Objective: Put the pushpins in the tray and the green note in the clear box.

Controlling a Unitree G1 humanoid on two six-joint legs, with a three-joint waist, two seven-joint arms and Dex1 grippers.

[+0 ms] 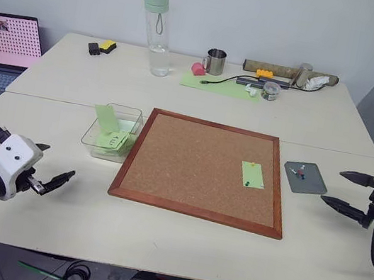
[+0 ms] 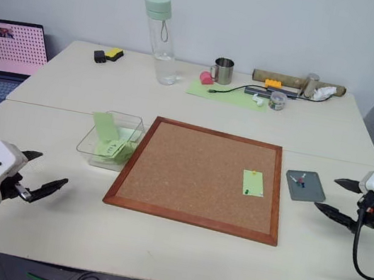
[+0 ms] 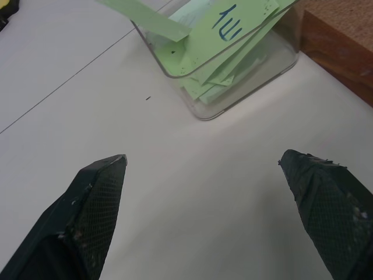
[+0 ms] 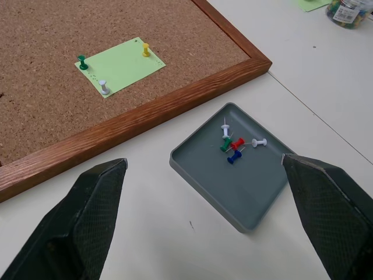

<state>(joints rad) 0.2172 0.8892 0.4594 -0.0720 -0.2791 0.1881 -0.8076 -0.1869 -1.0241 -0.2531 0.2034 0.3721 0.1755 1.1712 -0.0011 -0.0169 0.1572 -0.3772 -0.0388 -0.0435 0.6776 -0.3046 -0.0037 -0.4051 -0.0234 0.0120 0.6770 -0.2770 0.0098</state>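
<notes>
A light-green rectangular paper note (image 4: 119,65) is showing yellow, green and white plastic pushpins (image 4: 104,87); a flat grey squarish tray (image 4: 256,195) is displaying red, blue, green and white ones.

I get bright, even room light from overhead; shadows on the table (image 1: 176,246) are soft and faint. No glare. My wrist views blur the near fingers (image 3: 87,216) slightly.

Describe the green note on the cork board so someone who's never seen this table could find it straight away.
Find the wood-framed cork board in the middle of the table. Near its edge closest to the grey tray lies the green note, held by yellow, green and white pushpins. The other green notes sit loose in the clear box.
</notes>
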